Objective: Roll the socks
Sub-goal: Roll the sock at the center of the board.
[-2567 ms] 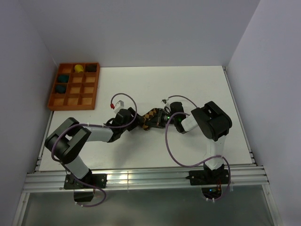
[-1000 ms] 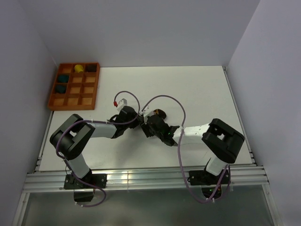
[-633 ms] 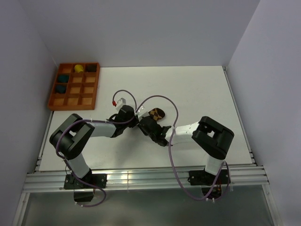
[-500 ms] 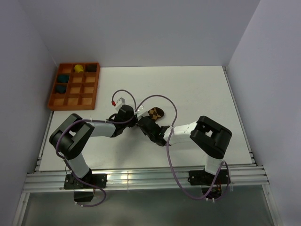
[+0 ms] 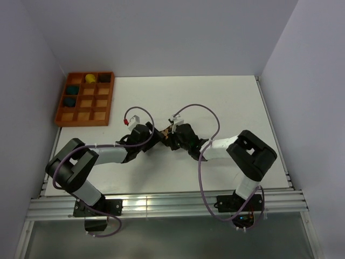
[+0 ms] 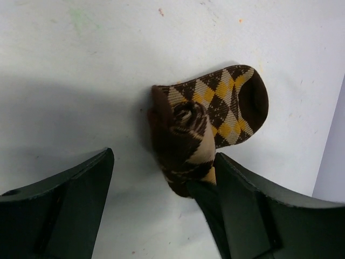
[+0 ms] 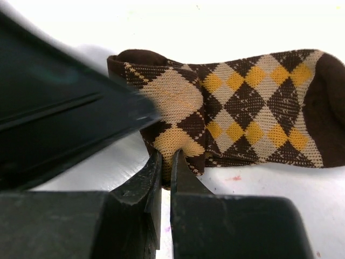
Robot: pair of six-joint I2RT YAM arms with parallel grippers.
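A brown, cream and yellow argyle knit sock (image 6: pixel 215 116) lies on the white table (image 5: pixel 226 102) near its middle, hemmed in between the two hands. In the left wrist view its long axis runs on a slant. The dark brown toe (image 6: pixel 254 100) points up and to the right, and the other end is wound into a fat roll (image 6: pixel 183 132) at lower left. The right wrist view shows the same sock lying crosswise, flat diamond-patterned foot and toe to the right, thick cream-and-brown fold to the left.

The left hand (image 6: pixel 164 156) has its black fingers (image 6: pixel 59 216) spread wide apart. The rolled end sits in the gap, close to the right-side finger. The right hand (image 7: pixel 166 156) has its two fingers pressed almost together, clamped on the lower edge of the cream fold. A blurred black finger of the left hand crosses its view at left, crowding the roll.

From above, both hands meet tip to tip and hide nearly all of the sock. Well apart, at the table's far left corner, an orange compartment tray (image 5: pixel 82 123) holds a yellow bundle (image 5: pixel 90 78), a dark bundle (image 5: pixel 104 77) and two teal bundles (image 5: pixel 73 89).
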